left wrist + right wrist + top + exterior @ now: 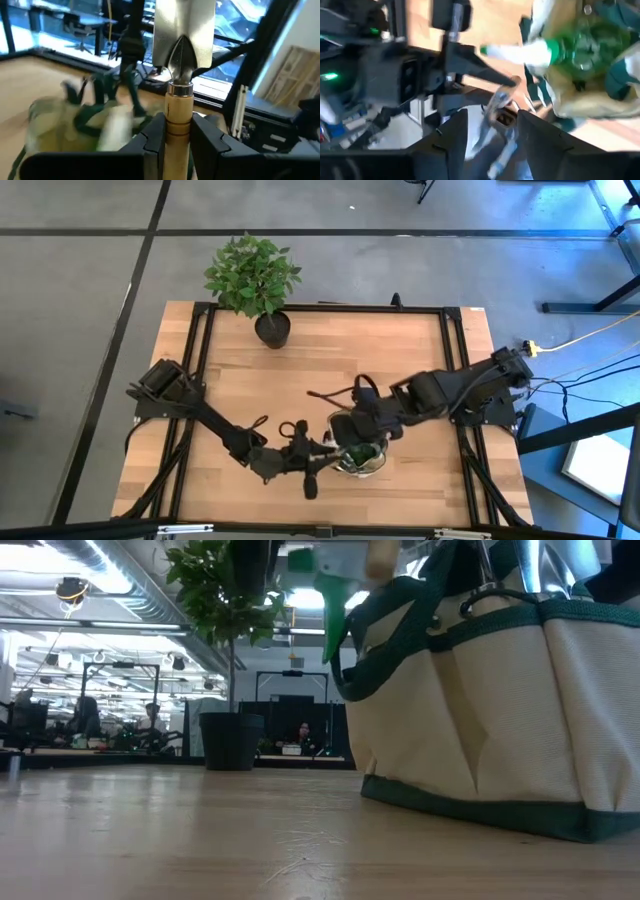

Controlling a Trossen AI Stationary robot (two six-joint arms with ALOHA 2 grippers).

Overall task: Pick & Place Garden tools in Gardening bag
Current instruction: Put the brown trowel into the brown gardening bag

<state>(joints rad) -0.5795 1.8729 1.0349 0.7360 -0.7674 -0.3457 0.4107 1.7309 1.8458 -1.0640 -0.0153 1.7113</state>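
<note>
Wooden tabletop (400, 360) takes most of the high view, with a leafy plant in a black pot (271, 328) standing near its far edge. The gardening bag (360, 452) is in the near middle of the tabletop, round, cream with green trim; in the low view it fills the right side, upright, its loop handles (400, 630) raised. A green spray bottle (590, 45) lies inside the bag with its white trigger head (520, 51) reaching out over the rim.

The left arm comes from the left side and its left pincer (177, 137) is just beside the bag, on the bag's left. It is clenched on a trowel (181, 65) — both fingers press the wooden handle (178, 117) from the two sides. The trowel's long axis runs upright across the pincer's fingers, the metal blade (184, 25) pointing up and the handle end down.

The right arm comes from the right side, and the right pincer (492, 130) hangs over the bag's far rim. Something pale and metallic (496, 107) shows between its fingers, but it is blurred — the pincer is part open and not grasping it.
</note>
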